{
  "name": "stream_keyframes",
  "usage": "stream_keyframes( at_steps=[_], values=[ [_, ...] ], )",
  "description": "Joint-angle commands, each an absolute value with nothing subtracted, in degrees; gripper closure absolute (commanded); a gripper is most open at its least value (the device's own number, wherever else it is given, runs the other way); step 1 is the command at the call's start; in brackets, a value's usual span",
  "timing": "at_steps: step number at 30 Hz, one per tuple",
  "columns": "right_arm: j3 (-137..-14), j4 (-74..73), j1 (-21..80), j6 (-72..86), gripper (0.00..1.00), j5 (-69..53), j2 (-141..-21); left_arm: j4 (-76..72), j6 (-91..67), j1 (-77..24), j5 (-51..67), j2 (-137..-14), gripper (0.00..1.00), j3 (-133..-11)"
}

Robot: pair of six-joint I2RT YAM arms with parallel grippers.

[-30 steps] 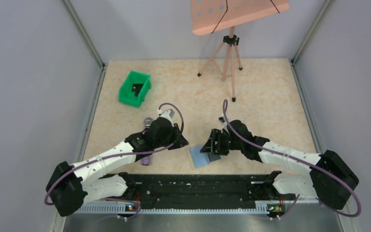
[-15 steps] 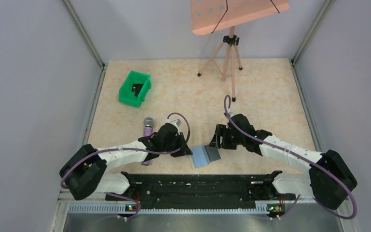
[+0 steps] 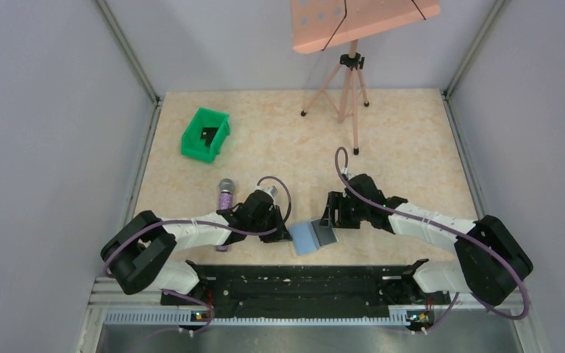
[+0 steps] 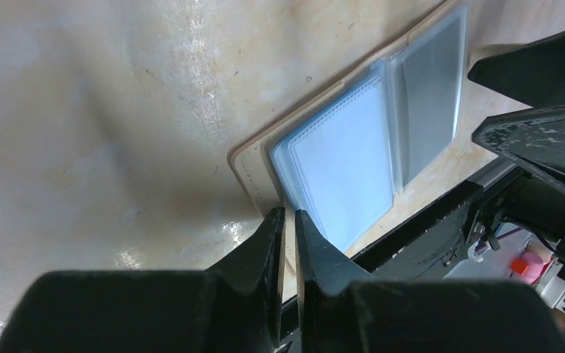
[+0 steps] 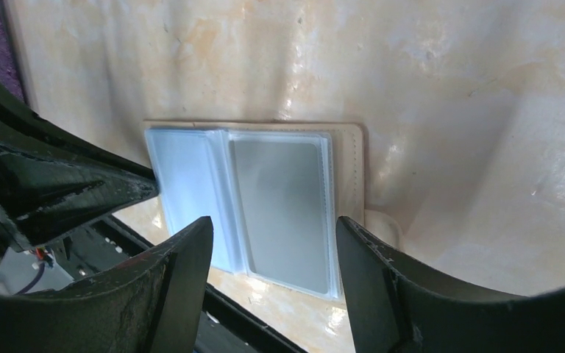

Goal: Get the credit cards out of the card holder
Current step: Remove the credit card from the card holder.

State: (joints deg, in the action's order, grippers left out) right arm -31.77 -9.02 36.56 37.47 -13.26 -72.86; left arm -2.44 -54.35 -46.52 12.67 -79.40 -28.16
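1. Top external view: the holder (image 3: pixel 314 237) lies open and flat at the table's (image 3: pixel 412 147) near edge. No card is out, so every pull is left.
2. Left wrist view: the left gripper (image 4: pixel 288 220) is pressed nearly together at the beige rim (image 4: pixel 254 169). I cannot tell whether it pinches the rim.
3. Right wrist view alone shows the right gripper (image 5: pixel 272 224) spread over the grey panel (image 5: pixel 279 206).

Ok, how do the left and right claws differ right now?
The left claw has its jaws almost closed, tips at the pale rim of the card holder, beside the blue panel. The right claw is wide open, spread to either side of the grey panel. Both sit low over the open holder.
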Motion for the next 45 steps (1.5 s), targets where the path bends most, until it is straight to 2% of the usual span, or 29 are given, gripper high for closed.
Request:
stream_keyframes(
  at_steps=[1, 18, 38, 45],
  values=[
    [-30.41, -5.37, 36.15, 37.24, 0.38, -15.31, -74.19, -3.61, -53.92, -46.50, 12.65, -79.85, 0.85, -28.03],
    [-28.51, 1.63, 36.21, 40.93, 0.43, -23.58, -71.43, -2.44, -53.62, -46.58, 12.68, -79.29, 0.86, -28.38],
    [-30.53, -1.63, 36.18, 41.48, 0.48, -25.05, -66.69, -1.11, -53.69, -46.59, 11.90, -78.13, 0.86, -28.74],
    [-30.55, -0.40, 38.52, 41.88, 0.48, -26.13, -68.90, -0.23, -53.31, -46.60, 11.70, -77.63, 0.86, -29.14]
  ],
)
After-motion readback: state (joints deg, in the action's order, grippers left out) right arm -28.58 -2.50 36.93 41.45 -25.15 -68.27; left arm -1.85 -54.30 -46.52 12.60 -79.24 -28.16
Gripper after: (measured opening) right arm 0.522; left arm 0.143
